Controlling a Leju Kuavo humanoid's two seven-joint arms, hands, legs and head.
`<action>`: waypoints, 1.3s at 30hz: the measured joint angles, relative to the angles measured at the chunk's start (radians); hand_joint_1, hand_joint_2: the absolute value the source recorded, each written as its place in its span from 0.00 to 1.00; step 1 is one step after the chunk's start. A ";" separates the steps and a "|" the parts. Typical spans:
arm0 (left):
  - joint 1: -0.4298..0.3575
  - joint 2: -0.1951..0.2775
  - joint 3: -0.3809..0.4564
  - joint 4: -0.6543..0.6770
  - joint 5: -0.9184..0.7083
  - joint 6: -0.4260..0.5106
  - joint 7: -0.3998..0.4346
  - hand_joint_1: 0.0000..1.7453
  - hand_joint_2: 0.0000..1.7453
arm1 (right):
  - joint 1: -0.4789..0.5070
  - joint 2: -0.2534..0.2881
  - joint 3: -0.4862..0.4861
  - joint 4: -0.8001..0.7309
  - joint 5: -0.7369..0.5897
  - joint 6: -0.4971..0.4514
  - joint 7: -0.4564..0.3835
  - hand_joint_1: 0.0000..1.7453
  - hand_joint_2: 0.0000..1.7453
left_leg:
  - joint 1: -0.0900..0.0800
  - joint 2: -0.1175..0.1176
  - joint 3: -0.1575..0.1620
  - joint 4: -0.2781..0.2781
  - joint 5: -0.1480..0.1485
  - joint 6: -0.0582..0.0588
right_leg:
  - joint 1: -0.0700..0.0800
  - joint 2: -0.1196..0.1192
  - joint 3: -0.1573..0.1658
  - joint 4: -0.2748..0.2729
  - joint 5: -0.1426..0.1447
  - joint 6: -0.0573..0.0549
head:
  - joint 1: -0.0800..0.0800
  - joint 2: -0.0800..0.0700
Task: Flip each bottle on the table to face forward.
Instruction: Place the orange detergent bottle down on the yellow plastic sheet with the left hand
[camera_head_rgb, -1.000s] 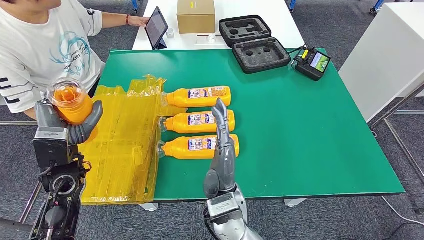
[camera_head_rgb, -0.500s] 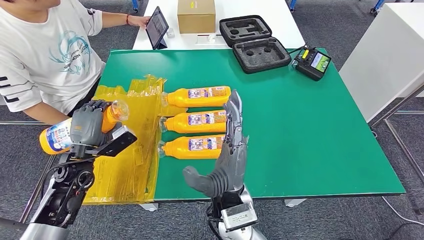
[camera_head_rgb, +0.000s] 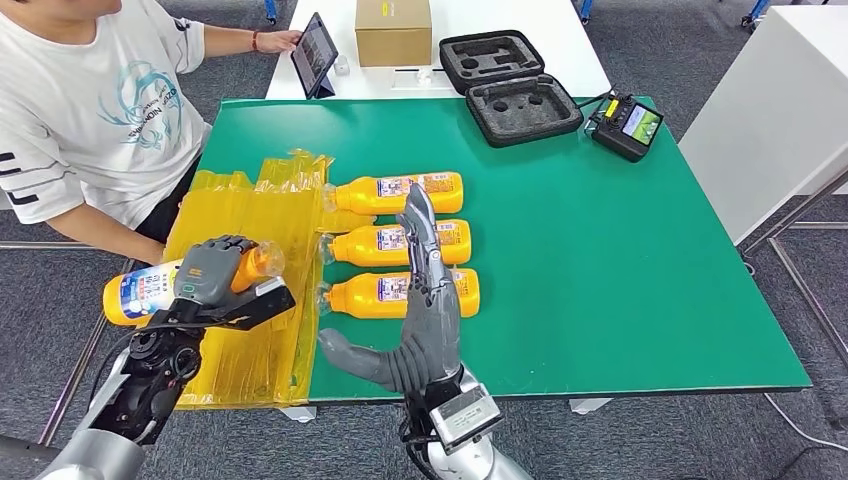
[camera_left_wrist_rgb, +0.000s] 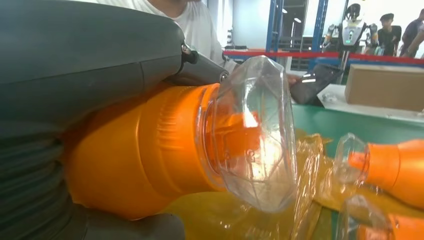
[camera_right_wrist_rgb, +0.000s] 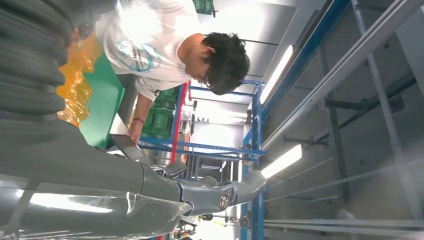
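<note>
My left hand (camera_head_rgb: 212, 272) grips an orange bottle (camera_head_rgb: 145, 290) lying sideways above the table's front left corner, its clear cap (camera_head_rgb: 266, 260) pointing right and its label facing up. The left wrist view shows that same bottle (camera_left_wrist_rgb: 150, 145) and cap (camera_left_wrist_rgb: 252, 135) close up. Three more orange bottles lie in a row on the green table (camera_head_rgb: 620, 260), labels up, caps to the left: far (camera_head_rgb: 397, 191), middle (camera_head_rgb: 392, 244), near (camera_head_rgb: 372, 293). My right hand (camera_head_rgb: 420, 310) is raised in front of the near two, open, fingers stretched upward (camera_right_wrist_rgb: 200, 192), holding nothing.
Yellow plastic wrap (camera_head_rgb: 250, 280) covers the table's left part. A person in a white shirt (camera_head_rgb: 90, 110) sits at the left, touching a tablet (camera_head_rgb: 312, 55). A black foam case (camera_head_rgb: 508, 85), a handheld controller (camera_head_rgb: 625, 125) and a cardboard box (camera_head_rgb: 392, 32) are at the back.
My left hand turned the bottle from upright to lying sideways and brought it right, toward the wrap. My right hand stayed open and barely moved.
</note>
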 joint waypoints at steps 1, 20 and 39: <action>-0.002 0.000 -0.002 0.008 0.000 0.000 0.000 1.00 1.00 | -0.002 0.000 0.000 0.005 -0.001 0.001 0.000 0.00 1.00 | 0.000 0.000 0.000 0.000 0.000 0.000 | 0.000 0.000 0.000 0.000 0.000 0.000 | 0.000 0.000; -0.005 -0.006 -0.041 0.063 0.025 -0.079 -0.039 1.00 1.00 | -0.010 0.000 0.001 0.058 0.014 0.039 0.000 0.00 1.00 | 0.000 0.000 0.000 0.000 0.000 0.000 | 0.000 0.000 0.000 0.000 0.000 0.000 | 0.000 0.000; 0.034 -0.008 -0.097 0.078 0.041 -0.143 -0.063 0.00 1.00 | -0.011 0.004 0.001 0.100 0.010 0.079 0.000 0.00 1.00 | 0.000 0.000 0.000 0.000 0.000 0.000 | 0.000 0.000 0.000 0.000 0.000 0.000 | 0.000 0.000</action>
